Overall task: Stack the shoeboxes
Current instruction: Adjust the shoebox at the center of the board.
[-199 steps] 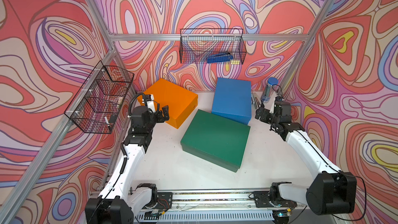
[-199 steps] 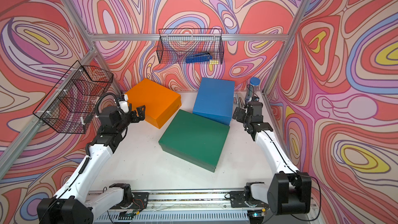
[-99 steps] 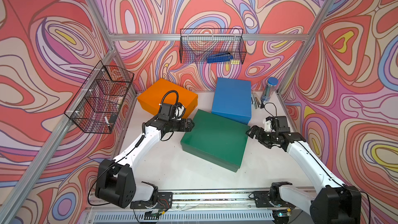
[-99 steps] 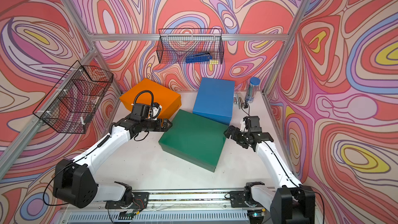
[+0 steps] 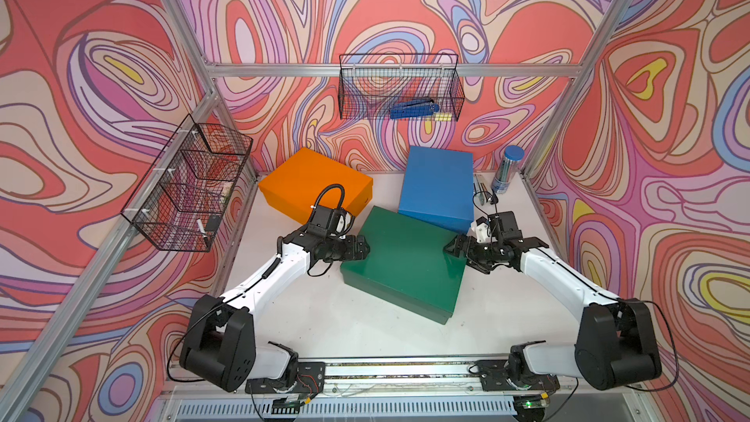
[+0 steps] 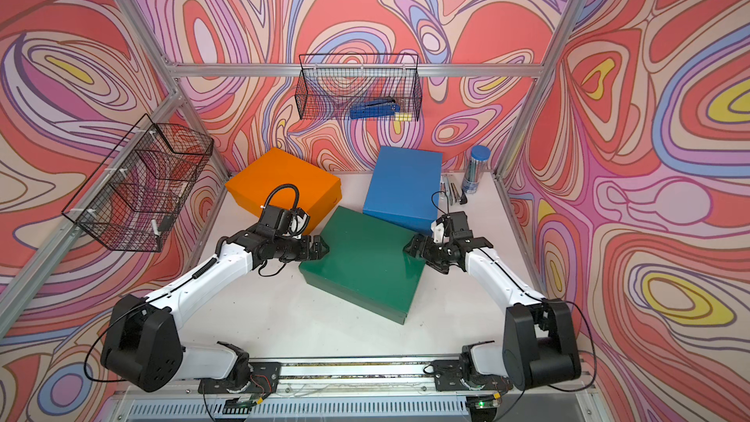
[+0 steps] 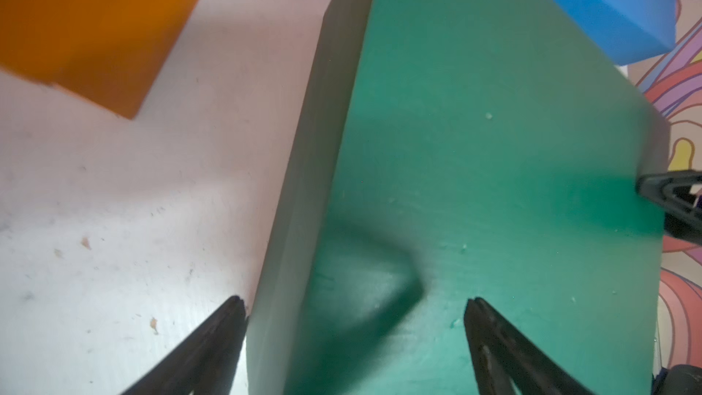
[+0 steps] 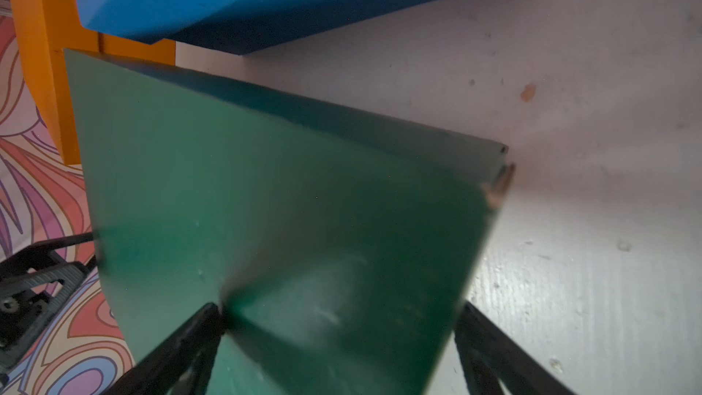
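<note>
The dark green shoebox (image 5: pixel 406 261) (image 6: pixel 365 265) lies askew mid-table, its lid facing up. Behind it sit the orange shoebox (image 5: pixel 314 184) at the left and the blue shoebox (image 5: pixel 438 184) at the right, the blue one close to it. My left gripper (image 5: pixel 363 247) (image 7: pixel 355 302) is open astride the green box's left corner, one finger (image 7: pixel 224 328) beside its wall, the other over the lid. My right gripper (image 5: pixel 452 247) (image 8: pixel 338 309) is open astride the right corner of the green box (image 8: pixel 266 191). Nothing is clamped.
A black wire basket (image 5: pixel 186 188) hangs on the left wall; another (image 5: pixel 399 87) on the back wall holds a blue stapler. A blue-capped tube (image 5: pixel 505 170) and a few pens (image 5: pixel 479 188) stand at the back right corner. The white table (image 5: pixel 324 318) is bare in front.
Both arms swung in from the back corners toward the middle and lowered to the green box's left and right corners. The three boxes have not moved. Both grippers stayed open.
</note>
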Motion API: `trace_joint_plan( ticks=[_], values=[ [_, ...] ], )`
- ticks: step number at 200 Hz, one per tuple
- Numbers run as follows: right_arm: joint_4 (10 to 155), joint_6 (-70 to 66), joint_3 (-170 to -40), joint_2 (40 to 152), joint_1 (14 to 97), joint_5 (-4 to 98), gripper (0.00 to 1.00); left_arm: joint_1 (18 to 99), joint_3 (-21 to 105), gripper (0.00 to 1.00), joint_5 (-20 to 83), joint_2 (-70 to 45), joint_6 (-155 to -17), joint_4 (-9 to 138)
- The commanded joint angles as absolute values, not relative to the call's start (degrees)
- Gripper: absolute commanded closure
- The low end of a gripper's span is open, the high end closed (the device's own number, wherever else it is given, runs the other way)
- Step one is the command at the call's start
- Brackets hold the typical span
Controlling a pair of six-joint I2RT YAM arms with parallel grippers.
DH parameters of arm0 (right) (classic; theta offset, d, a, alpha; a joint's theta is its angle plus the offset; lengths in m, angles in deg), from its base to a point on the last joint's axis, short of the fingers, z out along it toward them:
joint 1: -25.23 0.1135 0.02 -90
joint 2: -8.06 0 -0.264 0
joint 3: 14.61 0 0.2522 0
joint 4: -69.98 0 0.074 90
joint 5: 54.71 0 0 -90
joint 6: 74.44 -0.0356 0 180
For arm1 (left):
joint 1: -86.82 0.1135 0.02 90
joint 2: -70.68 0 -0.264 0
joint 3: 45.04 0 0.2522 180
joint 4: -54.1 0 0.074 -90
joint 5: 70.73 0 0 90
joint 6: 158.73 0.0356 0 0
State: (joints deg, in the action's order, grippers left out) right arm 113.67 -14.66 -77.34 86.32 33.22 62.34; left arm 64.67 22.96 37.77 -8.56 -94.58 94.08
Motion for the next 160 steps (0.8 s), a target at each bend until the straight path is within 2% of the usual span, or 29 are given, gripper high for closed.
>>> trace_joint_plan(
  ticks=[1,48,103,160],
  values=[
    [112.92,-13.11,-79.48,87.87,33.72,62.32,0.03,62.57,20.64,0.09,38.86,-6.79,-97.68,94.17],
    [111.04,-13.05,-80.05,90.71,34.74,63.67,0.05,58.16,16.1,0.13,36.72,-0.96,-99.41,97.26],
    [109.4,-12.17,-84.44,96.4,36.65,64.22,0.06,57.89,11.44,0.14,34.24,7.99,-103.27,102.01],
    [110.0,-10.72,-87.86,99.63,37.38,63.45,0.06,57.91,10.48,0.15,33.87,8.87,-104.1,102.48]
  ],
)
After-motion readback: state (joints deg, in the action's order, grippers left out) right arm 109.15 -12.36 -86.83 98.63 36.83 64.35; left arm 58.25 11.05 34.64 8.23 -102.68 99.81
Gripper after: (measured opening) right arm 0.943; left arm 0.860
